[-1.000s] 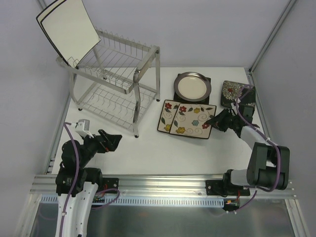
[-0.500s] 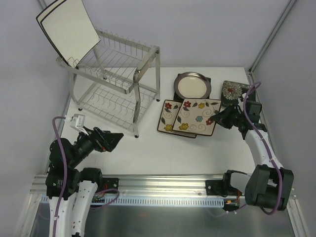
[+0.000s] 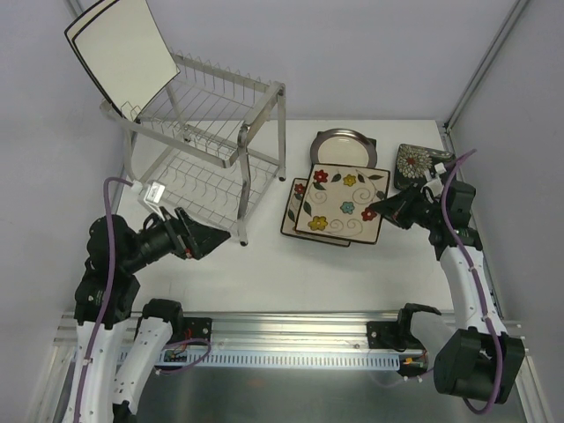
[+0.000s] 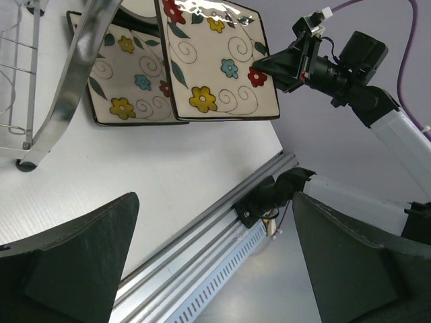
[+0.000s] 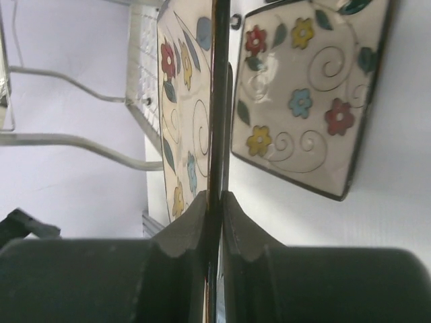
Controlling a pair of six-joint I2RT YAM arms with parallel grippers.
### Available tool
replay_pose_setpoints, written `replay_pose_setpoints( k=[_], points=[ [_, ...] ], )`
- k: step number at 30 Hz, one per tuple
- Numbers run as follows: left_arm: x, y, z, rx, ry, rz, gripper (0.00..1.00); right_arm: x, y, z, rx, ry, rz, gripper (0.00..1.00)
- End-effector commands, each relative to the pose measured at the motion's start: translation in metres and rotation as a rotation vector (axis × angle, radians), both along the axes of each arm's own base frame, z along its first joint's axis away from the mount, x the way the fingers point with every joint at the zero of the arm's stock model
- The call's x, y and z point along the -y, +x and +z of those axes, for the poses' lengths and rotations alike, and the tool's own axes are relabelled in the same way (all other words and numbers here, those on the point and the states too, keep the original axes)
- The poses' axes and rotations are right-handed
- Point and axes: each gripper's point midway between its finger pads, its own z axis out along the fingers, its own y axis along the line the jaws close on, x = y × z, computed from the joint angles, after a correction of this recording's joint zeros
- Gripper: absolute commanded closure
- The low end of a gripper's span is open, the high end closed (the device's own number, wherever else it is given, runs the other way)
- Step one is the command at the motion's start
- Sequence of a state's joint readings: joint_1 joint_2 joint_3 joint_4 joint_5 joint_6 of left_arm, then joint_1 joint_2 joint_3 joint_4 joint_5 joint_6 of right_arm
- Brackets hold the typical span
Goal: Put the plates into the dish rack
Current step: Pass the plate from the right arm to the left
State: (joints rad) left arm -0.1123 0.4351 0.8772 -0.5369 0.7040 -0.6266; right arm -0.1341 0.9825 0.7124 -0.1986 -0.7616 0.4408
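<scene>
My right gripper [image 3: 382, 211] is shut on the right edge of a cream square plate with coloured flowers [image 3: 342, 203], held lifted and tilted. In the right wrist view that held plate [image 5: 185, 101] runs edge-on between the fingers [image 5: 202, 215]. A second flowered plate [image 3: 293, 211] lies flat on the table beneath it. A round cream grey-rimmed plate [image 3: 339, 143] rests on a dark square plate. A dark plate with white blooms [image 3: 414, 163] lies far right. White square black-rimmed plates [image 3: 123, 53] lean on the dish rack [image 3: 220, 141]. My left gripper [image 3: 211, 240] hangs open by the rack's front leg.
The rack's front leg [image 4: 71, 81] stands close to the left of the flowered plates. A metal rail [image 3: 291, 330] runs along the near table edge. Grey walls enclose the table at back and sides.
The right arm has raised the top flowered plate off the other, tilting it. The left arm has risen and turned toward the rack's front leg, still open.
</scene>
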Motion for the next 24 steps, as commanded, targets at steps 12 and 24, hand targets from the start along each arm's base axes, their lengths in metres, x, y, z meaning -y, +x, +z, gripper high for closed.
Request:
replay_pose_setpoints(
  k=[12,24],
  points=[
    [0.023,0.021,0.015,-0.146,-0.056,-0.081,0.01,-0.063,-0.062,0.115,0.375,0.179,0.402,0.99],
    [0.049,0.034,0.016,-0.123,-0.097,-0.050,0.04,-0.092,-0.092,0.140,0.479,0.214,0.564,0.99]
  ],
)
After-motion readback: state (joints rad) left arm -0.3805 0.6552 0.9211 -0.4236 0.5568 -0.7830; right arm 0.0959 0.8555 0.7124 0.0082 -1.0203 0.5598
